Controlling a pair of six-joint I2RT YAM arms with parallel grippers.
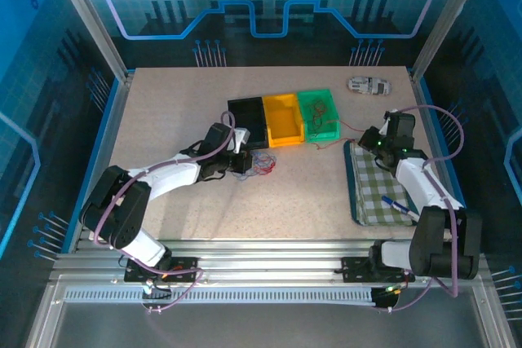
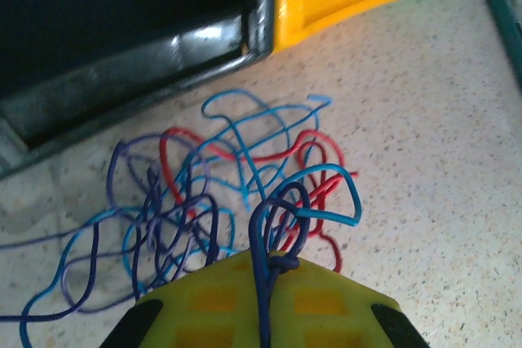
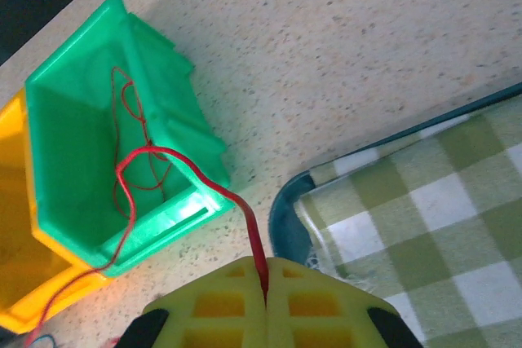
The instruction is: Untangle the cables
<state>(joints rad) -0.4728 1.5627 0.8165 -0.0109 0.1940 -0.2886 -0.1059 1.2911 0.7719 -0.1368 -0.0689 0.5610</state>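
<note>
Progress: partial. One red strand [image 3: 134, 160] lies mostly in the green bin [image 3: 65, 120], its end pinched in my right fingers [image 3: 266, 287], fully closed. Other cables [image 2: 236, 177] sit knotted on the desk [image 2: 424, 120] beside the black bin [image 2: 122, 30]. My left fingers [image 2: 263, 283], closed, grip a dark blue strand [image 2: 261, 234]. Most untangling remains, I judge.

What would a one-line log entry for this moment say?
left gripper: shut on dark blue wire by black bin | right gripper: shut on red wire running into green bin | cables: tangled
</note>
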